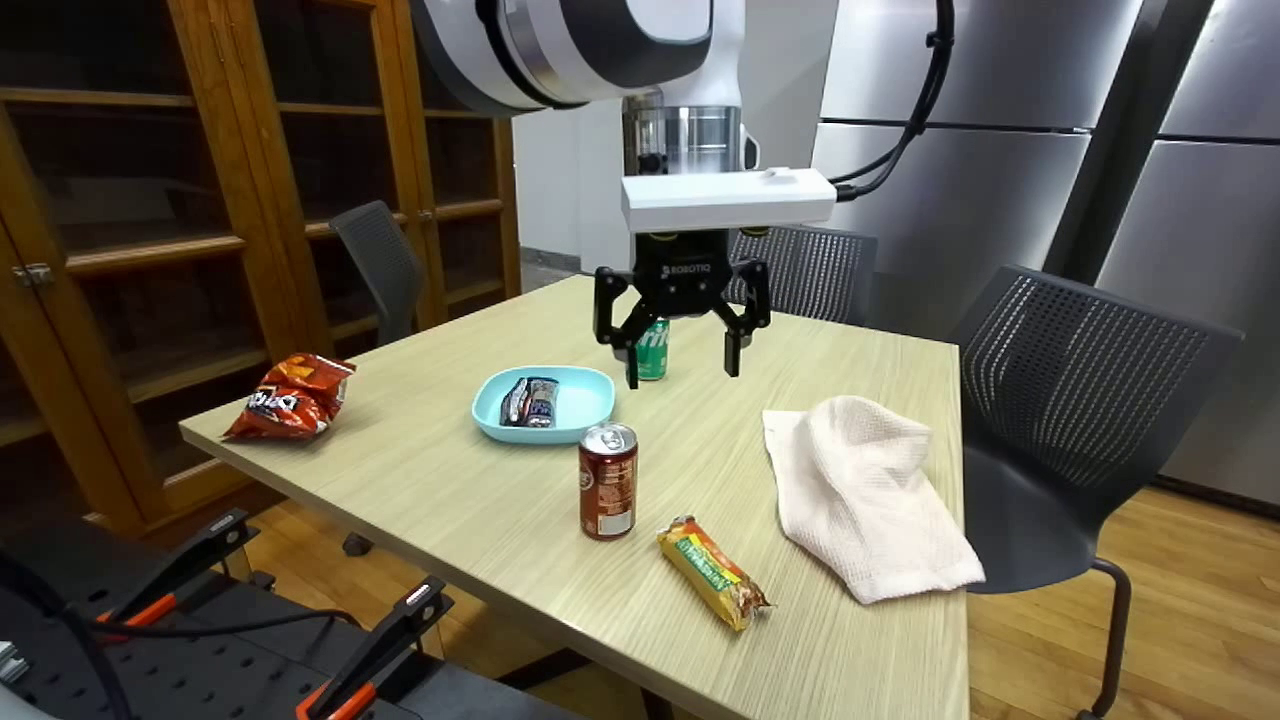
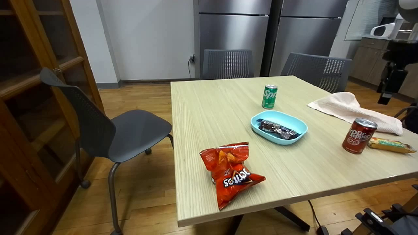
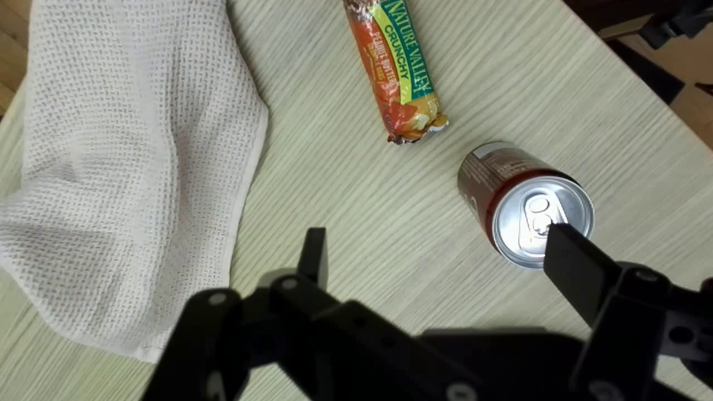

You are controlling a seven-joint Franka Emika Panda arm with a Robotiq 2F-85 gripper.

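My gripper [image 1: 682,370] hangs above the table, open, with nothing between its fingers. In the wrist view one finger [image 3: 579,267] overlaps the lid of a dark red Dr Pepper can [image 3: 543,220], though the gripper stands well above it. The can [image 1: 608,480] is upright on the table. Beside it lies a Nature Valley bar [image 3: 398,67] in an orange, yellow and green wrapper. A crumpled whitish towel [image 3: 128,167] spreads on the other side of the gripper. A light blue dish [image 2: 298,125] holds a dark, shiny wrapped snack [image 2: 277,129]. Behind the dish stands a green Sprite can [image 2: 269,97].
A red Doritos bag [image 2: 232,173] lies near a corner of the wood-topped table [image 2: 209,107]. Grey chairs [image 1: 1080,400] stand around the table. Glass-door wooden cabinets [image 1: 130,250] and steel refrigerators [image 2: 233,39] line the room. Black clamps [image 1: 380,640] sit below the table's edge.
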